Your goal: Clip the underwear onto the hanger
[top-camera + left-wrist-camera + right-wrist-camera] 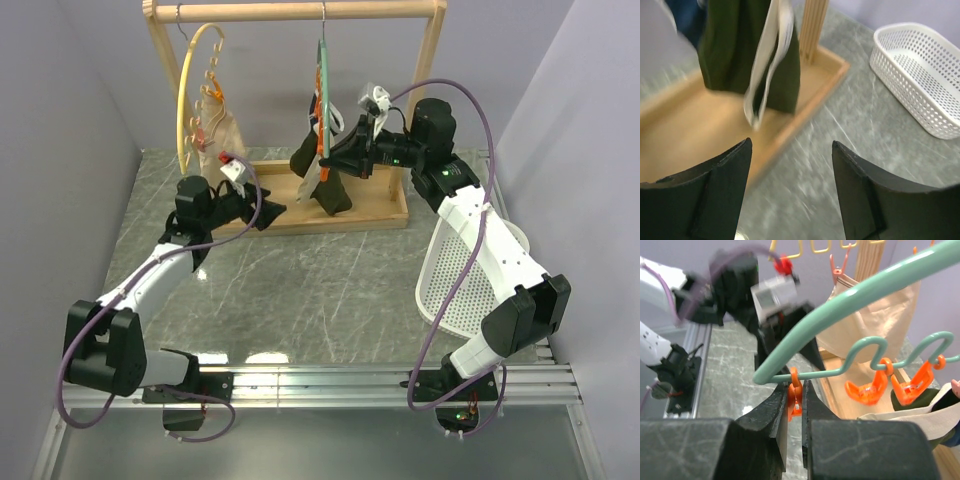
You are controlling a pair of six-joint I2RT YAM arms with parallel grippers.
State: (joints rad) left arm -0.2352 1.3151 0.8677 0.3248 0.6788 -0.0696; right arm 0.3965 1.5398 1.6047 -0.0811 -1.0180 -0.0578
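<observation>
Wooden rack (300,10): stands at the far side of the tabletop (300,290); my reference for every entry below.
Hanger (322,85): teal arc, hooked on the rack's top rail, right of centre; I count orange clips along its lower wire.
Underwear (333,195): dark olive with a pale waistband, hanging under the hanger, lower edge down at the rack's base board; I cannot tell which clip bites it.
Right hand (795,390): I have it clenched on the end clip (794,407) of the hanger, a finger pressed to each side.
Left hand (791,150): released, fingers spread, nothing between them; low at the front edge of the rack's base, facing the underwear.
Cream hanger (190,90): left end of the rack's rail, beige garment (222,135) on it.
Basket (470,280): white, on the tabletop right of the rack.
</observation>
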